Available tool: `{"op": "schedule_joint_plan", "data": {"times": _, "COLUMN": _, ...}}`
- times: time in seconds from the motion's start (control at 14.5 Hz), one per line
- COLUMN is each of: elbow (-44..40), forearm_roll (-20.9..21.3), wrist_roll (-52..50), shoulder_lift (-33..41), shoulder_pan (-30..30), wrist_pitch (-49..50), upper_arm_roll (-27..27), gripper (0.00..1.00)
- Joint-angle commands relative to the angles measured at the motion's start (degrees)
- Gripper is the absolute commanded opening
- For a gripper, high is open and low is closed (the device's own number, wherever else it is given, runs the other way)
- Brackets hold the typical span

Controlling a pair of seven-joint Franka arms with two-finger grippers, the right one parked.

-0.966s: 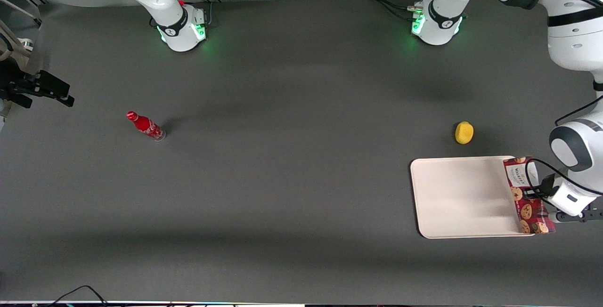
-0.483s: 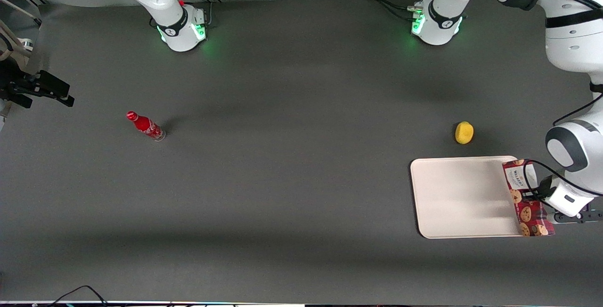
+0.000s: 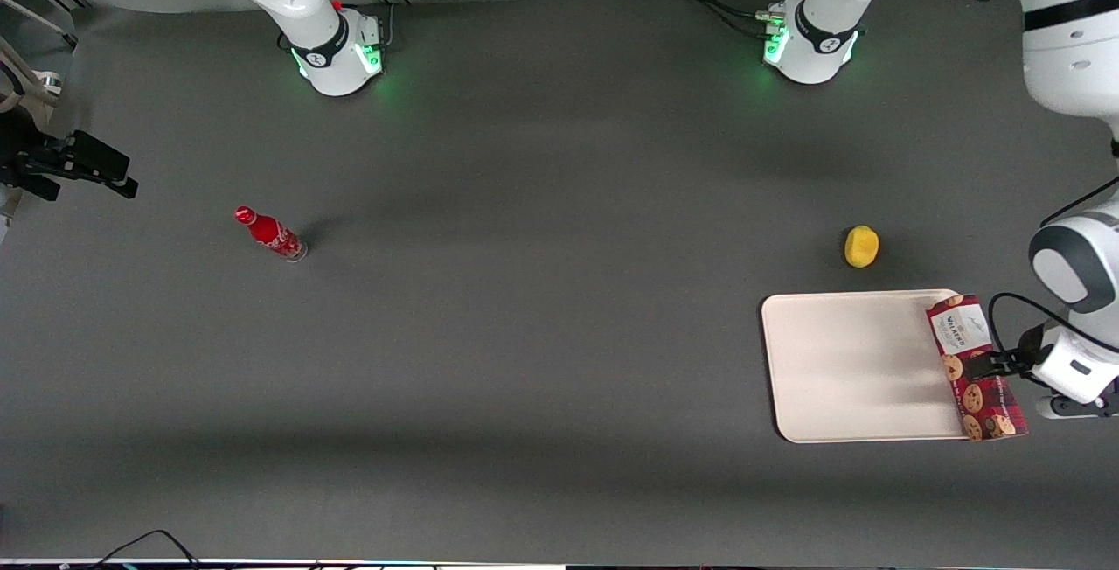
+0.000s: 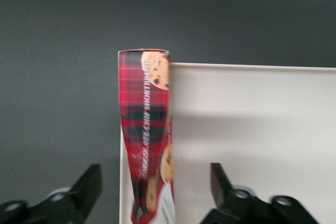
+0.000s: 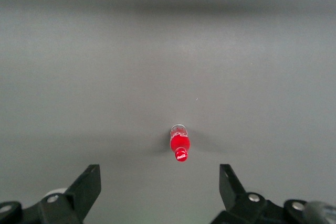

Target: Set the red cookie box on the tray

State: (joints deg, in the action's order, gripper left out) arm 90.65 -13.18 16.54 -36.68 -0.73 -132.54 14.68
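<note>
— Front view status: where is the red cookie box (image 3: 973,366)?
— Standing on edge along the tray (image 3: 857,366) rim at the working arm's end of the worktop (image 3: 524,334).
— And the hand (image 4: 155,188)?
— Fingers (image 4: 86,187) spread wide either side of the box, neither touching it. Yellow fruit (image 3: 861,246) lies near the tray.

Both arms are showing glossy white rounded shells with dark grey joint caps and black bands. Green lights are glowing at their round white bases, each with a small red spot, and black cables are trailing from them. The gripper (image 3: 986,366) is showing black fingers (image 4: 88,188) on a white wrist block with a looping black cable.
</note>
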Motion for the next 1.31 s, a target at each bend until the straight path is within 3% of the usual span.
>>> {"op": "schedule_joint_plan", "data": {"times": 0.0, "elbow": 1.37, "forearm_roll": 0.26, "wrist_roll": -2.91, "shoulder_lift": 9.59, "shoulder_pan": 2.31, "wrist_pitch": 10.00, "upper_arm_roll": 0.35, "gripper": 1.00}}
{"op": "schedule_joint_plan", "data": {"times": 0.21, "elbow": 1.37, "forearm_roll": 2.36, "wrist_roll": -8.87, "shoulder_lift": 16.27, "shoulder_pan": 3.98, "wrist_pitch": 17.46, "upper_arm_roll": -1.31, "gripper": 1.00}}
{"op": "schedule_joint_plan", "data": {"times": 0.55, "elbow": 0.84, "forearm_roll": 12.03, "wrist_roll": -22.76, "shoulder_lift": 27.52, "shoulder_pan": 4.34, "wrist_pitch": 30.65, "upper_arm_roll": -10.62, "gripper": 1.00}}
{"op": "schedule_joint_plan", "data": {"times": 0.83, "elbow": 1.02, "forearm_roll": 12.30, "wrist_roll": -22.87, "shoulder_lift": 34.65, "shoulder_pan": 3.10, "wrist_pitch": 37.34, "upper_arm_roll": -13.18, "gripper": 1.00}}
{"op": "schedule_joint_plan", "data": {"times": 1.24, "elbow": 1.02, "forearm_roll": 12.74, "wrist_roll": -16.19, "shoulder_lift": 41.16, "shoulder_pan": 3.02, "wrist_pitch": 39.20, "upper_arm_roll": -13.54, "gripper": 1.00}}
